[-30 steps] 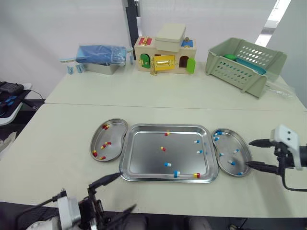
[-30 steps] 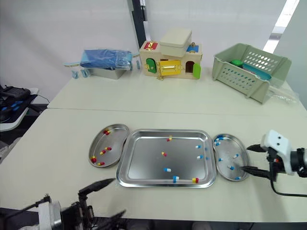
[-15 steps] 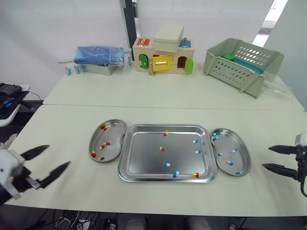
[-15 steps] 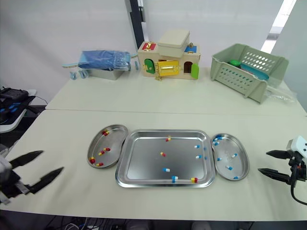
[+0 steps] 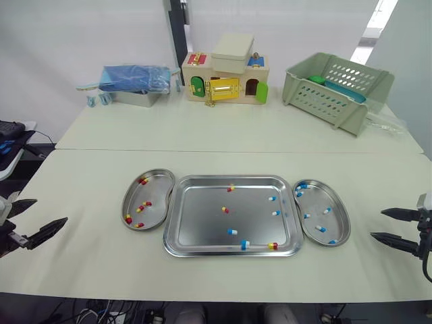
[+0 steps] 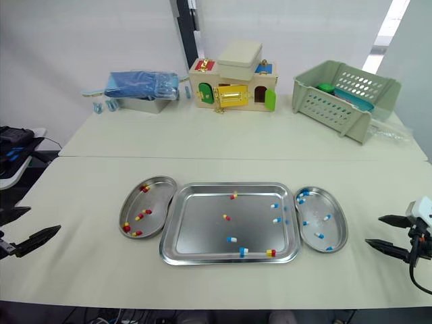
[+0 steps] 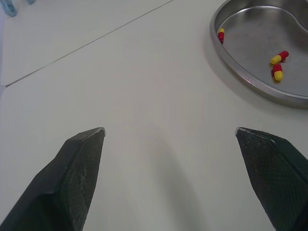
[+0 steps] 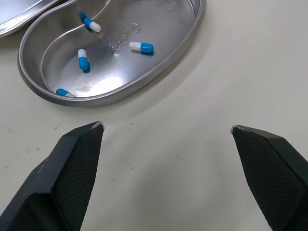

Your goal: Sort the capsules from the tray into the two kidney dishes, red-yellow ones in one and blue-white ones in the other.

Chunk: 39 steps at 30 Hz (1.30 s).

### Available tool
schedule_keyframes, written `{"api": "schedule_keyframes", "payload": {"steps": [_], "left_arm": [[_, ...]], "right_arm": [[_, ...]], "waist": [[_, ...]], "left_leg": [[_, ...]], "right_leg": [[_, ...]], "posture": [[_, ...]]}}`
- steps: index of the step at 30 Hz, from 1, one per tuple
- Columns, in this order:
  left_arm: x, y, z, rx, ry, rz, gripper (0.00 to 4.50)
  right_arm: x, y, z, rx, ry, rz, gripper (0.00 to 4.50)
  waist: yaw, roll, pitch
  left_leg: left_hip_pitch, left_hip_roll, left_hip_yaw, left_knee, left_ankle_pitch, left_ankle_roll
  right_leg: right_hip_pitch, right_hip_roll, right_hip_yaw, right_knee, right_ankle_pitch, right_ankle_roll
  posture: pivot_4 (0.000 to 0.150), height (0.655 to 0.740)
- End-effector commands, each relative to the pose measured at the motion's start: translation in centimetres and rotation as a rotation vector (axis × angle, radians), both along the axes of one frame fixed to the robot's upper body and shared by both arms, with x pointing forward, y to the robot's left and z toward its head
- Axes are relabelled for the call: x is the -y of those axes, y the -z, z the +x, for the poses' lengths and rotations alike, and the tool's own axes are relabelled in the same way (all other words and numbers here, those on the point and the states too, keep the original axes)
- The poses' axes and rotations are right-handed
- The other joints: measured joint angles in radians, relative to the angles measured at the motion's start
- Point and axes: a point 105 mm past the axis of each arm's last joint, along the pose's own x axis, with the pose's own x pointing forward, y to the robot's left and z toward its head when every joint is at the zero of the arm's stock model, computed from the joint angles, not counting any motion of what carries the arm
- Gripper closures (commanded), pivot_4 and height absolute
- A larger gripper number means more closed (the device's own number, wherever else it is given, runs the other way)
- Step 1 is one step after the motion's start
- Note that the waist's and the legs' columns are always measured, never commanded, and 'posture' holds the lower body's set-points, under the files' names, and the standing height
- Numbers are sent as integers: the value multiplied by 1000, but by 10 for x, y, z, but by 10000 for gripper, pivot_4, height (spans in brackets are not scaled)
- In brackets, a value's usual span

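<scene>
Presently both tools stand wide open and empty above the cream tabletop. The left tool is well apart from the left kidney-shaped steel dish, which holds red-yellow capsules. The right tool is near the right kidney-shaped steel dish, which holds blue-white capsules. Between the tools, between the two dishes, the rectangular steel tray carries about three red-yellow and four blue-white capsules, unsorted. Judgement: narrow the fingers before descent, straddle one capsule across its short axis and close gently, as capsules will likely skid on steel.

You saw the left kidney dish, left of the tray, cut off at the edge; the right kidney dish too.
</scene>
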Motion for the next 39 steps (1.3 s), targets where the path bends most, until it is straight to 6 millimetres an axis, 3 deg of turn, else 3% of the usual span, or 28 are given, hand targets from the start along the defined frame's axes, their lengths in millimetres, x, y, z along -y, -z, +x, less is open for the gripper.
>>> {"api": "schedule_keyframes", "payload": {"steps": [1,22,29,32,39], "left_arm": [[-4,-3,2,-2,6,17,0],[7,1,5,-26,98,26,0],[16,2,4,-60,136,29,0],[27,2,0,-90,189,49,0],[101,5,-20,-47,489,-11,0]], "right_arm": [[2,-10,2,51,8,-11,266],[-4,-7,-11,54,-3,-10,266],[-27,-1,-36,5,-103,44,266],[-43,2,-51,-48,-174,74,266],[-92,-5,-62,-46,-344,146,266]], "waist": [[-1,0,0],[-3,0,0],[0,0,0],[-1,0,0],[0,0,0]], "left_leg": [[0,0,0,0,0,0],[0,0,0,0,0,0],[0,0,0,0,0,0],[0,0,0,0,0,0],[0,0,1,0,0,0]], "right_leg": [[0,0,0,0,0,0],[0,0,0,0,0,0],[0,0,0,0,0,0],[0,0,0,0,0,0],[1,0,1,0,0,0]], "posture": [[1500,7400],[1500,7400],[1500,7400],[1500,7400],[1500,7400]]}}
